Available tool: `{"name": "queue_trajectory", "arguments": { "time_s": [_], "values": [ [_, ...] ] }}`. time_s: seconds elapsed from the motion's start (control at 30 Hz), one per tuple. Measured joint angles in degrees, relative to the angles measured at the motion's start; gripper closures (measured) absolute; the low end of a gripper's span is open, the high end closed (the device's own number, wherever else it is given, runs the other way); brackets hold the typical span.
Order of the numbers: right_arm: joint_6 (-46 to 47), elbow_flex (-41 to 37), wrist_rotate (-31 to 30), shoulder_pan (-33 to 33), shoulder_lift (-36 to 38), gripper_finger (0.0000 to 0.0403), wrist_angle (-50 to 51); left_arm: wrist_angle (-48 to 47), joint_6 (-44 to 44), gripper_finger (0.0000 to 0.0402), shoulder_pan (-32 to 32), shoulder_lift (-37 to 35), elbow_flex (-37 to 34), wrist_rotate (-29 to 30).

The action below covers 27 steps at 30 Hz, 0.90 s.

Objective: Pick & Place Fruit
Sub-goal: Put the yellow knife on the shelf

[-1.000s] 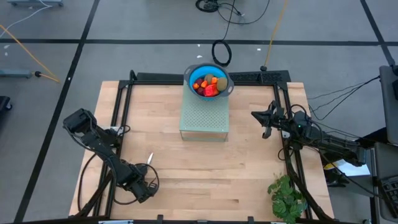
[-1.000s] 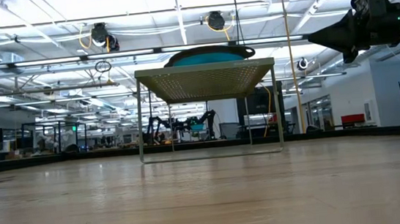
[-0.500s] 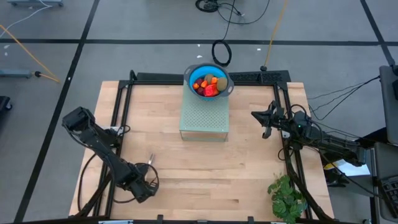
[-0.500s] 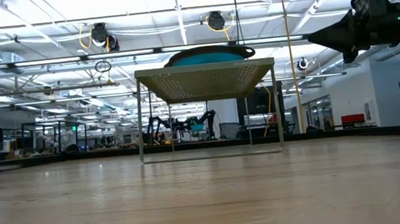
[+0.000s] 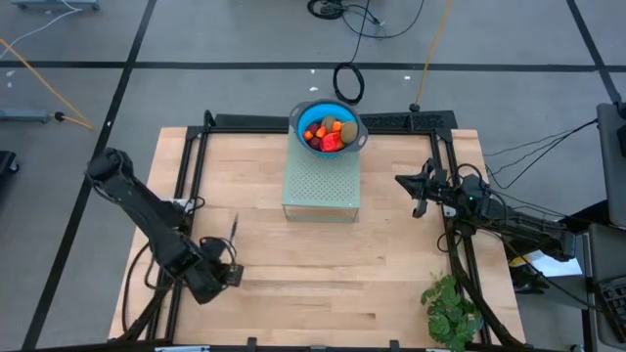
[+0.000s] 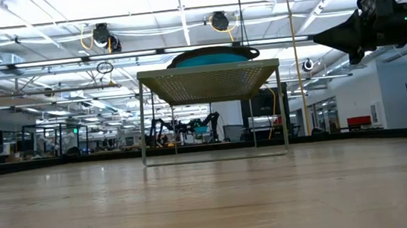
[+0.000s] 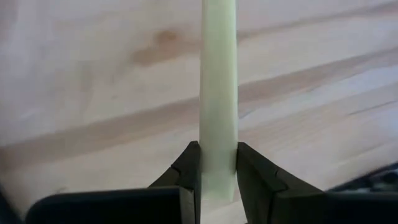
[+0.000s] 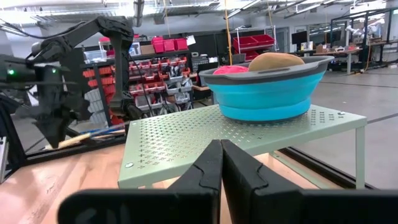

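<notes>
Reaching low over the near left part of the wooden worktop, the left arm folds down from its raised elbow at the left edge, and its gripper sits close above the wood with its fingers clamped on the pale handle of a slim knife; in the high view the knife points away from the gripper toward the far side. The right arm stretches in from the right edge, held level above the worktop, and its gripper hangs near the right side of a perforated green rack with its fingers pressed together on nothing. The fruit lies piled in a blue bowl that stands on the far end of the rack: small orange pieces, a red one and brownish ovals. From the right wrist, the bowl shows a brown piece and a pink-red one above its rim. A leafy plant stands at the near right corner.
</notes>
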State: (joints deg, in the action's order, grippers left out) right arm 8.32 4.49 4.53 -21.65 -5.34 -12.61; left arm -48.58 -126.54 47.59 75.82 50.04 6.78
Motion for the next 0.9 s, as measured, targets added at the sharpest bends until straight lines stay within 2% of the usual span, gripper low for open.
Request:
{"name": "queue_trajectory", "arguments": {
  "time_s": [0.3, 0.6, 0.73, 0.9],
  "values": [
    [0.00, -0.01, -0.01, 0.02, -0.02, 0.0403, -0.01, 0.03, 3.19, 0.0337, -0.07, -5.76, 0.00, 17.15],
    [0.00, 0.00, -0.01, 0.01, 0.00, 0.0403, 0.01, 4.90, 11.66, 0.0337, -0.13, -7.75, 0.04, 34.71],
    [0.00, -0.02, -0.01, 0.00, -0.02, 0.0403, -0.01, 9.38, 17.07, 0.0337, -0.52, -7.75, 0.04, 39.67],
    [0.00, -0.01, -0.02, 0.01, -0.02, 0.0403, 0.01, 14.99, 23.31, 0.0337, -2.14, -7.75, 0.04, 42.26]
  ]
}}
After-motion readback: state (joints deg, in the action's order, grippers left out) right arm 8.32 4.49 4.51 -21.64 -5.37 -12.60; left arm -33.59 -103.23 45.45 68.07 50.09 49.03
